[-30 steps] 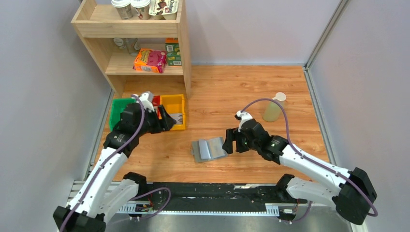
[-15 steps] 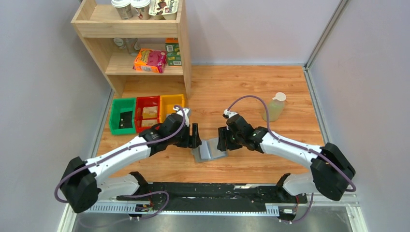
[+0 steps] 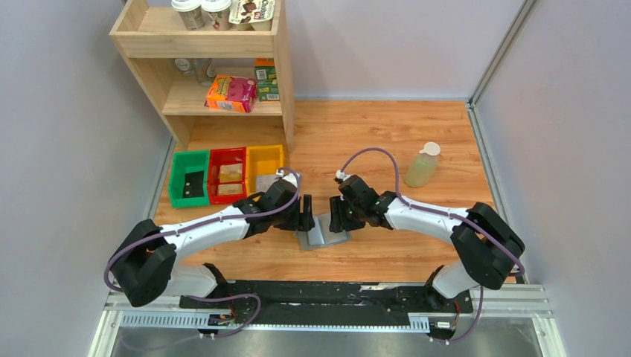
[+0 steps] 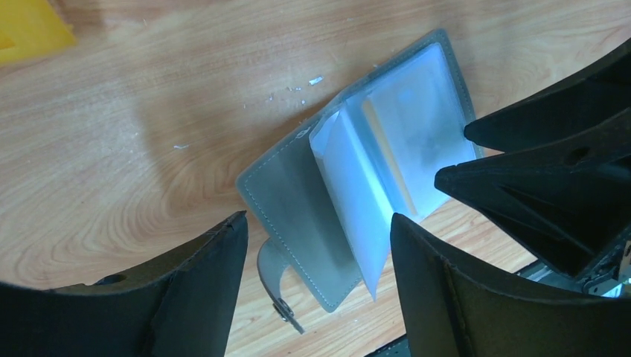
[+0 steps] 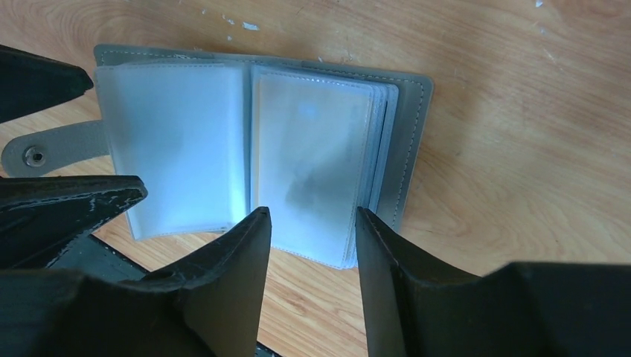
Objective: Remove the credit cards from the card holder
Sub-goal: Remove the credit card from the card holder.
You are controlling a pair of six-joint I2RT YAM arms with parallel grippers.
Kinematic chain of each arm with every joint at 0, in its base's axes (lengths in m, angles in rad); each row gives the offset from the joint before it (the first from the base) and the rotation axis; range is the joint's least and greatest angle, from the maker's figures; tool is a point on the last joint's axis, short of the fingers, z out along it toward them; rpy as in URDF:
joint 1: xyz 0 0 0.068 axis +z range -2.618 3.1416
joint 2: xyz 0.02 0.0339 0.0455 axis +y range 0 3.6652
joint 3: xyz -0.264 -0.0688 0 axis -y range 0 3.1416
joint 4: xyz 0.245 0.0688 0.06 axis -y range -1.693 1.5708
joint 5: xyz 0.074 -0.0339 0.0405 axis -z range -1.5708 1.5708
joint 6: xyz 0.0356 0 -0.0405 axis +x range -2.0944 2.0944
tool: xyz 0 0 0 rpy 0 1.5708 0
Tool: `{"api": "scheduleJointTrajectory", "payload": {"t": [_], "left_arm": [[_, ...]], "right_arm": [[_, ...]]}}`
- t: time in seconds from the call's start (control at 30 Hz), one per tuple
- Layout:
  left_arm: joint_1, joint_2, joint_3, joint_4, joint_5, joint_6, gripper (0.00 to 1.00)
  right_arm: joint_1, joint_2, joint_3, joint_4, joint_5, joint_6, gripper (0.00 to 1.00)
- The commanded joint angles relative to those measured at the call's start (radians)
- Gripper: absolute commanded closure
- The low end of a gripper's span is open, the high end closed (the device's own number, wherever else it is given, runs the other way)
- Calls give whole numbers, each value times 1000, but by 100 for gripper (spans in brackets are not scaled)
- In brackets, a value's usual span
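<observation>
Card holder [image 4: 294, 201]: stitched grey cover; frosted plastic sleeves.

overhead view looks down, wrist views close, sharing card holder [image 4: 294, 216]

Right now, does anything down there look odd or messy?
Only small things: white flecks lie scattered on the table beside the open card holder, and one clear sleeve stands up instead of lying flat.

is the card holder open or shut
Open: the card holder lies spread, pale sleeves showing, its closing tab unfastened.
</observation>
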Motion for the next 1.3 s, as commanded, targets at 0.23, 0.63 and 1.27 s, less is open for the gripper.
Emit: {"api": "scheduleJointTrajectory", "payload": {"t": [0.23,0.63,1.27], "left_arm": [[-27,33,-69,132,15,-81,58],[-43,33,-160,239,22,-183,85],[-44,-108,-316,388,-15,-321,71]], "right_arm": [[9,-9,41,46,-50,-4,56],[23,-52,47,55,-102,-9,54],[85,23,40,168,-209,34,41]]}}
